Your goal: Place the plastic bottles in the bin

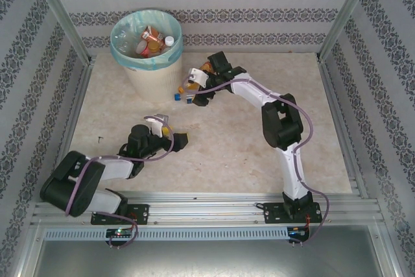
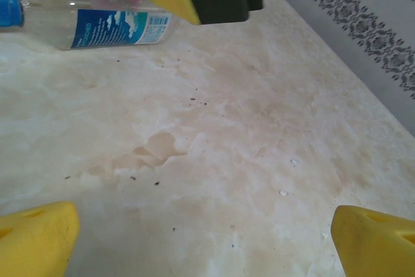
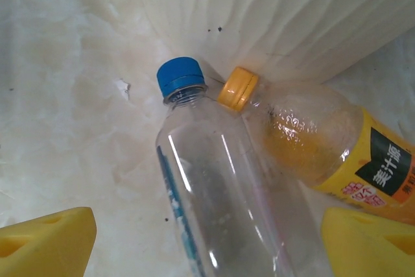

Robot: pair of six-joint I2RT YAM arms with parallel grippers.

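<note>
Right gripper, spread wide and holding nothing, straddles a blue-capped bottle; orange-juice bottle beside, bin ahead. Left gripper likewise spread.

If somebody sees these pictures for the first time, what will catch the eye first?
The cream bin with its pale teal bag stands at the far left of the table, several bottles inside it. At its foot lie a clear blue-capped bottle and an orange yellow-capped bottle, side by side. The right claw hangs open above them.
</note>
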